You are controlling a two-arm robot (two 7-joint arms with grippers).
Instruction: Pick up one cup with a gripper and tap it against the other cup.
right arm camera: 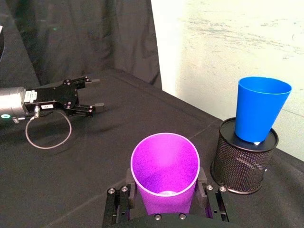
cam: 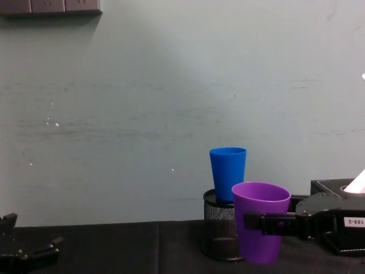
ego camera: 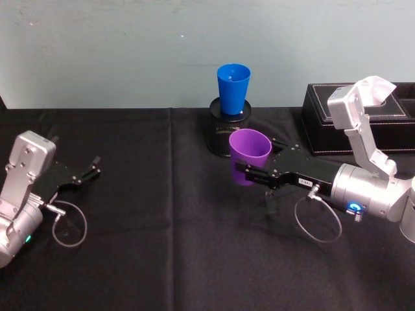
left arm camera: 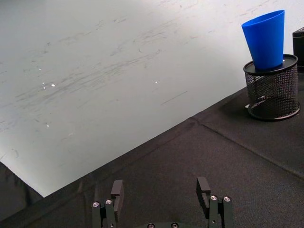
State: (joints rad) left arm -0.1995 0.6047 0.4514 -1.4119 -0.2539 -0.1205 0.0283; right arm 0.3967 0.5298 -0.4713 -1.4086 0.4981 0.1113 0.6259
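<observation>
The purple cup stands upright in my right gripper, whose black fingers are shut on the middle of its sides. I cannot tell whether its base touches the black cloth. The blue cup sits upright on the top of a black mesh pen holder, just behind the purple cup and apart from it. The right wrist view shows the purple cup in front of the blue cup. In the chest view the purple cup is lower than the blue cup. My left gripper rests open at the far left.
A black box with a tissue opening stands at the back right, behind my right arm. The table is covered with black cloth. A pale wall rises close behind the mesh holder.
</observation>
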